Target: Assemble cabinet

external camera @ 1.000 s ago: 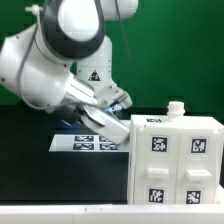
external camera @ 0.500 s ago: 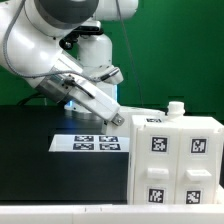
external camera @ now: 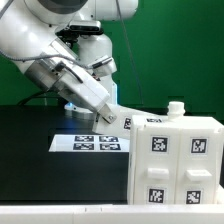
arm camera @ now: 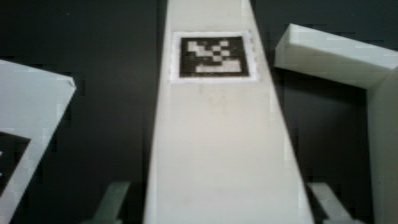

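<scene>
— Is the tool (external camera: pixel 111 116) closed?
— Yes, it grips a white panel (arm camera: pixel 214 130), tilted, above the table (external camera: pixel 30 170). The box (external camera: pixel 176 160) stands by the table's edge at the exterior view's right.

The cabinet box (external camera: pixel 175 155) looks like white plastic, smooth and softly matt. The loose panel (arm camera: pixel 214 140) has the same smooth white plastic face, and its black-and-white tag (arm camera: pixel 214 55) looks printed, flat and dull. The tabletop (external camera: pixel 25 135) is black and matt, with a faint bluish reflection near the arm's base. The marker board (external camera: pixel 88 143) looks thin, white and matt. The arm (external camera: pixel 45 35) has glossy white shells that catch bright highlights.
</scene>
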Controlling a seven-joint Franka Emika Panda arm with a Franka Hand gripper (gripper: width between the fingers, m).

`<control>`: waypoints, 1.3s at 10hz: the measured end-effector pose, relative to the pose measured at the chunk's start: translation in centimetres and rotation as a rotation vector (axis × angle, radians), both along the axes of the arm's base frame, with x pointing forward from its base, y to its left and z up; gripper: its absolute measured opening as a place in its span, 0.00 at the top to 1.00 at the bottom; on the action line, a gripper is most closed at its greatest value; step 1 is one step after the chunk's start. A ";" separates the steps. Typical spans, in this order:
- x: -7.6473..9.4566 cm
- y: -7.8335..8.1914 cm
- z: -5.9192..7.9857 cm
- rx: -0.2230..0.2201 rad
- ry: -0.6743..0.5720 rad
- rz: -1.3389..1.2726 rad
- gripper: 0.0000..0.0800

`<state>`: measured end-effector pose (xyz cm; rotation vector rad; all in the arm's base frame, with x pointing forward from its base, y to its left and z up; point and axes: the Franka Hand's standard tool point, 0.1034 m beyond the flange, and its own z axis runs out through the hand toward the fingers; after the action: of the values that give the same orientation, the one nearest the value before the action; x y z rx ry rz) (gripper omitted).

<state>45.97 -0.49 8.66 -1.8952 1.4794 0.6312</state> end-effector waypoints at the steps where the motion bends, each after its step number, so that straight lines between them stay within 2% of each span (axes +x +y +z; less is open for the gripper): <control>1: -0.1 -0.1 -0.2 0.000 0.004 -0.001 0.64; 5: -0.1 -0.1 -0.3 0.000 0.022 -0.016 0.64; 10: -0.2 -0.1 -0.5 0.004 0.267 -0.239 0.64; 13: -0.3 -0.1 -0.5 0.004 0.269 -0.239 0.64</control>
<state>45.70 -0.60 8.14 -1.6437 1.8383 0.7965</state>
